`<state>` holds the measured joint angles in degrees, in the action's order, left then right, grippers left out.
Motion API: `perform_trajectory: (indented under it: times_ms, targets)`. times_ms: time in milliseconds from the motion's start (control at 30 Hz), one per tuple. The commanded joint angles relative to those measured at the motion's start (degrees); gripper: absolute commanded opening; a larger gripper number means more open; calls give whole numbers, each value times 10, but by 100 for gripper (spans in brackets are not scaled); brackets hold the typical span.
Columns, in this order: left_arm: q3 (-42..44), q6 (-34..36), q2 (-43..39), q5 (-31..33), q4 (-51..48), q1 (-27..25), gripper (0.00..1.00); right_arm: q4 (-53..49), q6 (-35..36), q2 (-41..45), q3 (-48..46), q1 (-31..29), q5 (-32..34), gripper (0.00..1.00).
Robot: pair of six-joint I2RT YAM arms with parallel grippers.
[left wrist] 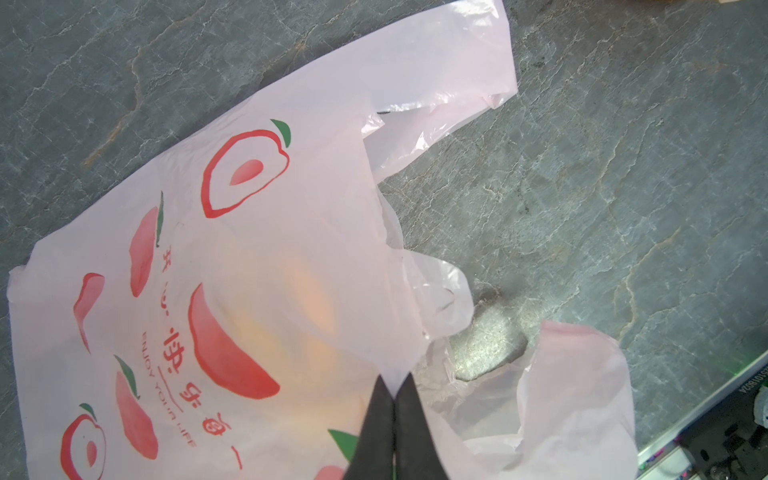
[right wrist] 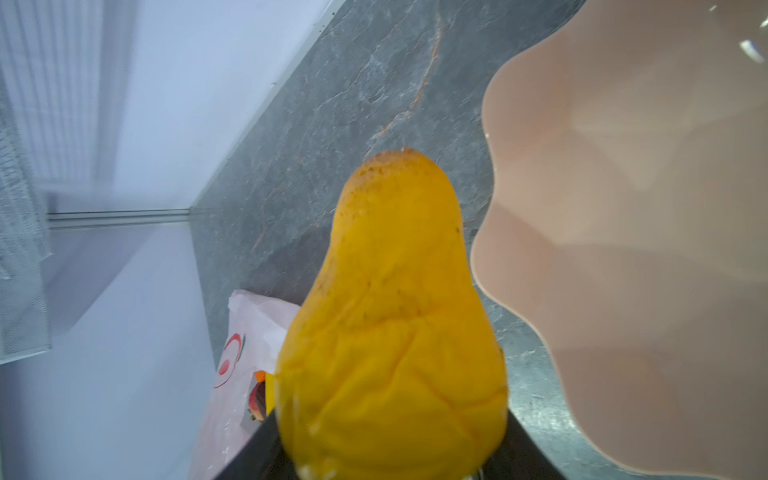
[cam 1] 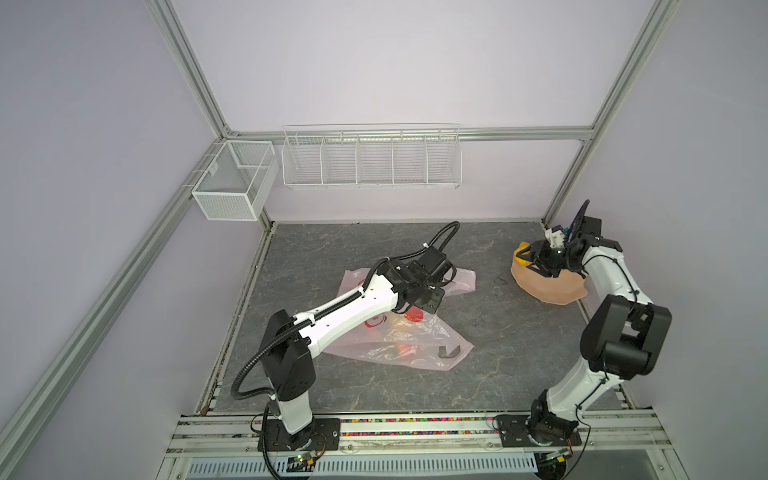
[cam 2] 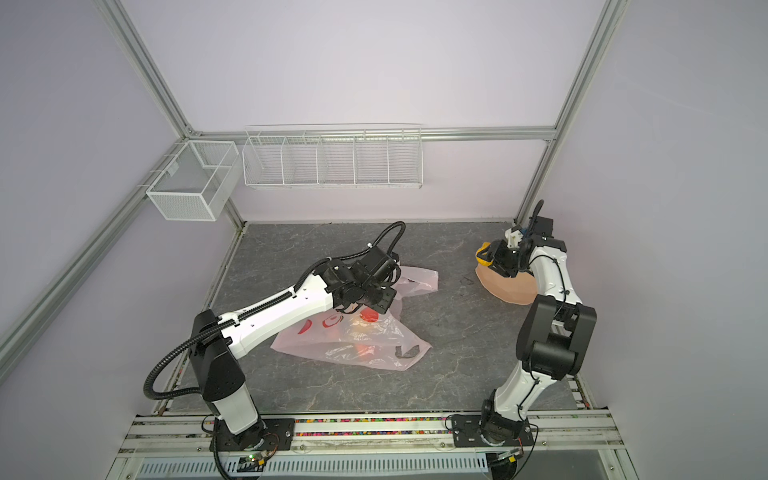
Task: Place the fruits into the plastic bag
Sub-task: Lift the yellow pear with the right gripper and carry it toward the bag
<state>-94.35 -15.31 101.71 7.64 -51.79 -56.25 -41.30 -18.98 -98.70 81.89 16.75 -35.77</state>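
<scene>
While the left hand [left wrist: 393, 395], closed, appears to pinch the upper film of the plastic bag [left wrist: 257, 266] in the middle of the worktop [cam 1: 478, 386], the right hand [cam 1: 524, 259] grips a yellow pear-shaped fruit [right wrist: 395, 324] at the rim of the wavy-edged plate [right wrist: 623, 249], well apart from the bag. Step in hand: the carry; next, the fruit must cross to the bag's mouth, which likely needs holding open, before release.
</scene>
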Motion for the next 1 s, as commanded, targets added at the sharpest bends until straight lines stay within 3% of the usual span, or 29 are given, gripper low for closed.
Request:
perform_trajectory:
  times_ms: [0, 333, 567, 967]
  targets:
    - [-23, 11, 10, 3, -9, 2, 0, 41, -27, 56, -53, -5, -74, 34]
    - [-33, 19, 18, -3, -9, 4, 0, 94, -85, 215, -252, -25, -143, 33]
    - [-32, 19, 19, -7, -8, 3, 0, 127, -134, 305, -372, -55, -153, 32]
    - [-31, 14, 18, -15, -6, 2, 0, 243, -229, 358, -492, -106, -162, 29]
